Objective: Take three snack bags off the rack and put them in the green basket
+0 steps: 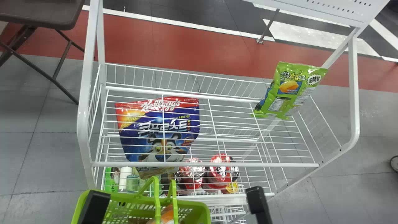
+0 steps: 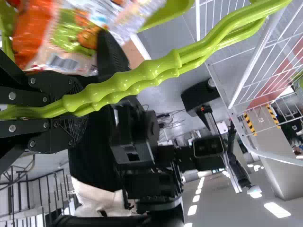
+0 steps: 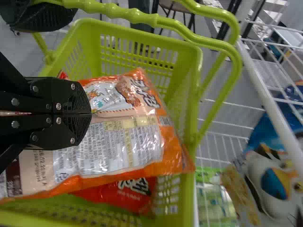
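The orange snack bag (image 3: 128, 142) was clenched in the right gripper's (image 3: 90, 113) jaws at the green basket's (image 3: 142, 35) mouth, its handles (image 2: 156, 68) gripped by the left gripper (image 2: 79, 108).

Black fingers (image 3: 73, 97), closed together, are pinching an orange snack bag (image 3: 128, 146) over the green basket (image 3: 193, 90), and a red packet (image 3: 118, 195) is lying inside it. Beside the basket, a blue bag (image 3: 265, 127) is resting on the white rack (image 3: 284, 116).
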Motion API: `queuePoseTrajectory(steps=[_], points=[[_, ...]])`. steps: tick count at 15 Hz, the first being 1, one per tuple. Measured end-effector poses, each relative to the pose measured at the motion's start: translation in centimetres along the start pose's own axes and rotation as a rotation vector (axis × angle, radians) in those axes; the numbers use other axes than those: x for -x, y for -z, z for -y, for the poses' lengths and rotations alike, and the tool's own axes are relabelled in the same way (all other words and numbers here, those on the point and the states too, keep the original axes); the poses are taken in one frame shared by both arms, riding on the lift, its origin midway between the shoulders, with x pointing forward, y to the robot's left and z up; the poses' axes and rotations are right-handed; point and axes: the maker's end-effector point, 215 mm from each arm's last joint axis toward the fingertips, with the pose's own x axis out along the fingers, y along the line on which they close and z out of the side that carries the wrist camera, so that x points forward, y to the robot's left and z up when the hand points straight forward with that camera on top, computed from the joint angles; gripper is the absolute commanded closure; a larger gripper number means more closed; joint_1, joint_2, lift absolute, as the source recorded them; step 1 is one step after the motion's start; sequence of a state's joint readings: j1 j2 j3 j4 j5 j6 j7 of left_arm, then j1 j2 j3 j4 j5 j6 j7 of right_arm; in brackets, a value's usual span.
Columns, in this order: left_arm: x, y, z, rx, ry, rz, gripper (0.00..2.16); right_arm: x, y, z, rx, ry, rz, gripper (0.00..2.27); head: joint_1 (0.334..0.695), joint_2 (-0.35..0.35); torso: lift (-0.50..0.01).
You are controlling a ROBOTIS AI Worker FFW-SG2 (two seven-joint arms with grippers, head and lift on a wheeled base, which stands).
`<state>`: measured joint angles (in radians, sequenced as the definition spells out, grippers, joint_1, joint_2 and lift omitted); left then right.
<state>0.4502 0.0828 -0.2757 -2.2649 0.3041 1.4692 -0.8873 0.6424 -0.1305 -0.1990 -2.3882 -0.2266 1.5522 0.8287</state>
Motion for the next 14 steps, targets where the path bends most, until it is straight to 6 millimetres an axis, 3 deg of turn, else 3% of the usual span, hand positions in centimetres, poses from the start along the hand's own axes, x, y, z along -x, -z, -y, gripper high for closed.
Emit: queuePoseTrajectory(steps=[1, 2, 3, 4, 7, 11, 14], points=[[0.0, 0.1, 0.0, 0.001, 0.001, -0.001, 1.45, -0.9, -0.1, -0.3, 0.013, -0.026, 0.006, 2.07, 0.695, -0.350, -0.026], [-0.1, 0.1, 0.0, 0.002, 0.002, -0.002, 1.45, -1.7, -0.9, -0.5, 0.036, -0.056, 0.036, 1.56, 0.695, -0.350, -0.026], [-0.1, 0.2, 0.1, 0.003, 0.003, -0.002, 1.45, -2.1, -1.6, -0.5, 0.054, -0.077, 0.066, 0.47, 0.695, -0.350, -0.026], [-0.1, 0.2, 0.1, 0.003, 0.003, -0.003, 1.45, -2.3, -2.4, -0.4, 0.073, -0.091, 0.097, 0.00, 0.695, -0.350, -0.026], [-0.2, 0.2, 0.0, 0.003, 0.001, -0.005, 1.45, -1.1, -4.8, 0.2, 0.111, -0.120, 0.196, 0.05, 0.695, -0.350, -0.026], [-0.7, 0.3, 0.1, -0.005, -0.003, -0.016, 1.45, 2.5, -8.5, 1.1, 0.170, -0.120, 0.357, 0.06, 0.695, -0.350, -0.026], [-0.8, 0.4, 0.0, -0.007, -0.006, -0.020, 1.45, 5.8, -10.5, 0.0, 0.211, -0.158, 0.459, 0.06, 0.695, -0.350, -0.026]])
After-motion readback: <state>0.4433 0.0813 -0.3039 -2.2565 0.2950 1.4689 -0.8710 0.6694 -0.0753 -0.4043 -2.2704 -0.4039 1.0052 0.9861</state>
